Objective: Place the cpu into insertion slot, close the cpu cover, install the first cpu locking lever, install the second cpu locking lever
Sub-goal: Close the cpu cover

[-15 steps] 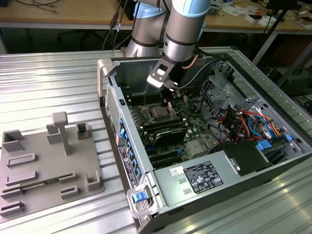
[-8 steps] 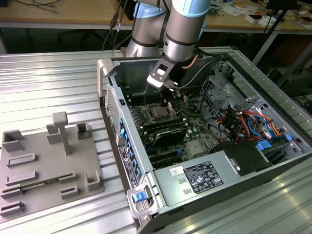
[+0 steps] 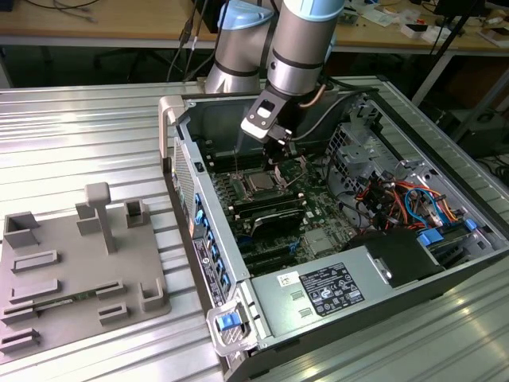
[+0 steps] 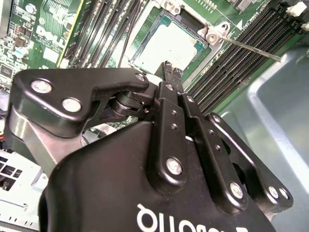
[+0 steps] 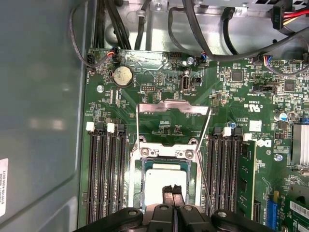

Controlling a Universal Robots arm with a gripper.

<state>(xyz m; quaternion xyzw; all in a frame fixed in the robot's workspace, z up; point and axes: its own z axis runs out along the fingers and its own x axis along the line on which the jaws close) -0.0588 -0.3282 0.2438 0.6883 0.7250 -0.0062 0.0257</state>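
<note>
At the cpu's (image 5: 161, 181) edge — jaws together, lever wires (image 5: 138, 125) standing either side

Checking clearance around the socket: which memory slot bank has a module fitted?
The bank farther from the grey case wall: a green module stands in its outer slot; the wall-side bank shows bare slots.
</note>
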